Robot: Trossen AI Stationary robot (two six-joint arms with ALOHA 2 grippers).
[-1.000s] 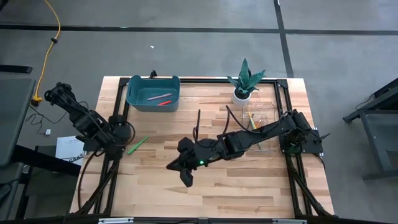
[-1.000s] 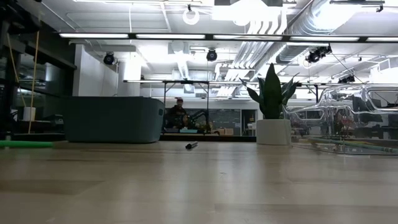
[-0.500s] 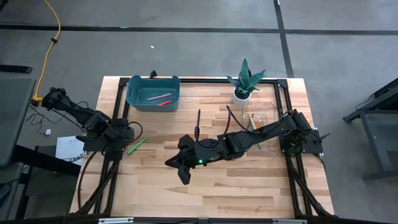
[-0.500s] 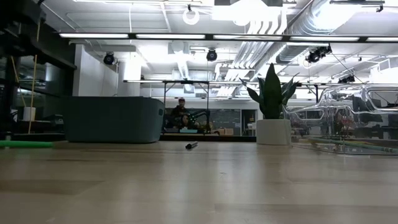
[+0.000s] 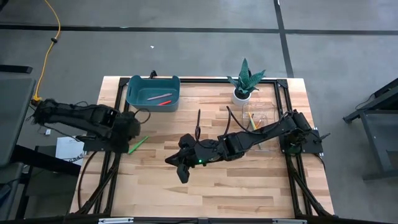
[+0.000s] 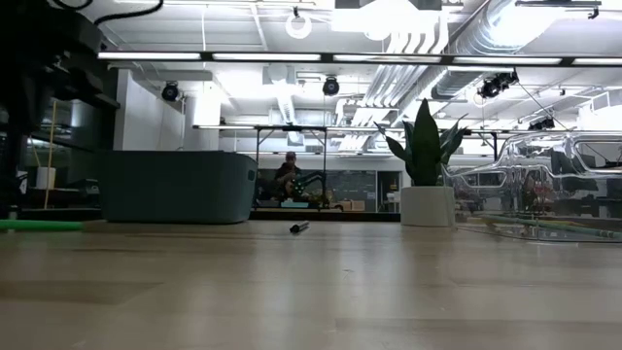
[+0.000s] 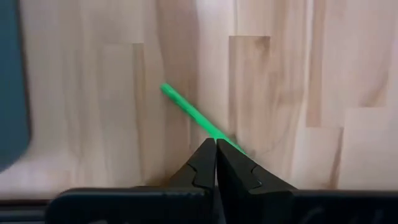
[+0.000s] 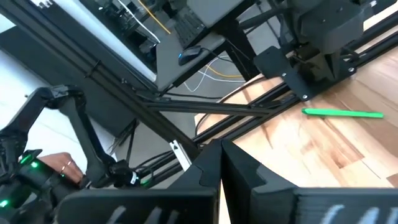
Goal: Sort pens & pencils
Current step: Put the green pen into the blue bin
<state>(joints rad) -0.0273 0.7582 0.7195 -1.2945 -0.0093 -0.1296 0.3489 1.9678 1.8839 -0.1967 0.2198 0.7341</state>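
bare wood around green pen [image 5: 138, 144], teal bin [image 5: 153, 92] behind, apart

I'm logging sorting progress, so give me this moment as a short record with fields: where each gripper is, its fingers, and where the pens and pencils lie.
left gripper: over the table's left edge, fingers shut, empty, beside the green pen
right gripper: table middle, fingers shut, empty
teal bin: holds two sticks, pink and red-orange
black pen: loose on the table
clear container: holds slim sticks

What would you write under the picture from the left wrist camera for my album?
The left gripper, fingers shut, hangs over the wooden table just short of the green pen.
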